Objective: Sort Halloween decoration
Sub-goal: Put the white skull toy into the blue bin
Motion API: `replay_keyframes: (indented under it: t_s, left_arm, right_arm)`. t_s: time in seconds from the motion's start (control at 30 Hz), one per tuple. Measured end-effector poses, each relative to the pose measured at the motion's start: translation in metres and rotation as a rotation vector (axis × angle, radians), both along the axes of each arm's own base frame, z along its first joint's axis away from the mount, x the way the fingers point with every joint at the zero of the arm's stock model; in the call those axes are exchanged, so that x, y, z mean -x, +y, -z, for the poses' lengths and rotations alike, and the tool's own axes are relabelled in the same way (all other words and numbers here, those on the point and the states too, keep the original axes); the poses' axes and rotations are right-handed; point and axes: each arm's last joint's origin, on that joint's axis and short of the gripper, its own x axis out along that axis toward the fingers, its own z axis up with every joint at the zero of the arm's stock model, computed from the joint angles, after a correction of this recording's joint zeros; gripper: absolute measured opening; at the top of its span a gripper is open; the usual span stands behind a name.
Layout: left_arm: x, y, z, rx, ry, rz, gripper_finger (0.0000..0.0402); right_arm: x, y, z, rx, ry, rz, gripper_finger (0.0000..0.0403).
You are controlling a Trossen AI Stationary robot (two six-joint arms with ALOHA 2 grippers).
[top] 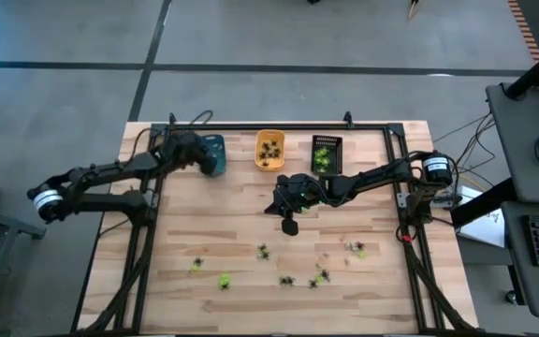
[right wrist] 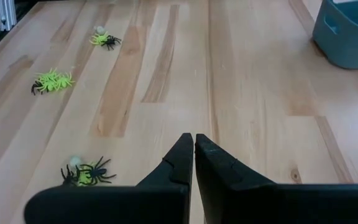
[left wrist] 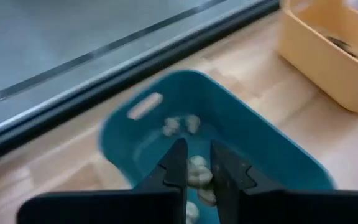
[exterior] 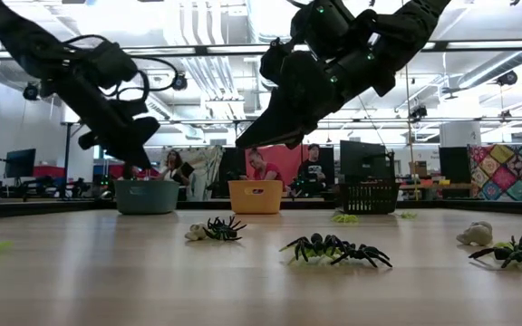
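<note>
The left arm reaches in from the left edge of the worktop, its links stretched toward the far left part of the surface. Its wrist is bent downward, so the left gripper [left wrist: 196, 171] points steeply down; its two dark fingers stand a narrow gap apart, with pale little pieces showing between and behind them, though whether they grip one cannot be told. The right arm comes in from the right side and extends across to the middle of the worktop, its wrist tilted down and toward the left. The right gripper [right wrist: 193, 155] hangs above the surface, its fingers pressed together with nothing between them.
</note>
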Motion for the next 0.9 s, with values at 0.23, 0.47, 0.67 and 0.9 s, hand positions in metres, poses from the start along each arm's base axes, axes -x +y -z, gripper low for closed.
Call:
replay_keyframes:
  t_s: [0.23, 0.47, 0.67, 0.9]
  left_arm:
    - [-0.008, 0.015, -0.006, -0.007, 0.041, -0.001, 0.0092]
    - [-0.017, 0.023, -0.003, 0.020, 0.092, 0.012, 0.0132]
    - [-0.021, 0.016, -0.004, 0.027, 0.085, 0.061, 0.0135]
    - [-0.033, -0.006, -0.018, 0.041, -0.034, 0.243, 0.0125]
  right_arm:
    - [0.000, 0.000, 0.000, -0.008, 0.002, 0.005, 0.0009]
    - [0.000, 0.000, 0.000, -0.011, 0.010, 0.007, 0.0009]
    - [0.004, 0.000, 0.001, -0.068, 0.066, 0.041, 0.0009]
    - [0.015, 0.001, -0.007, -0.191, 0.167, 0.125, 0.0009]
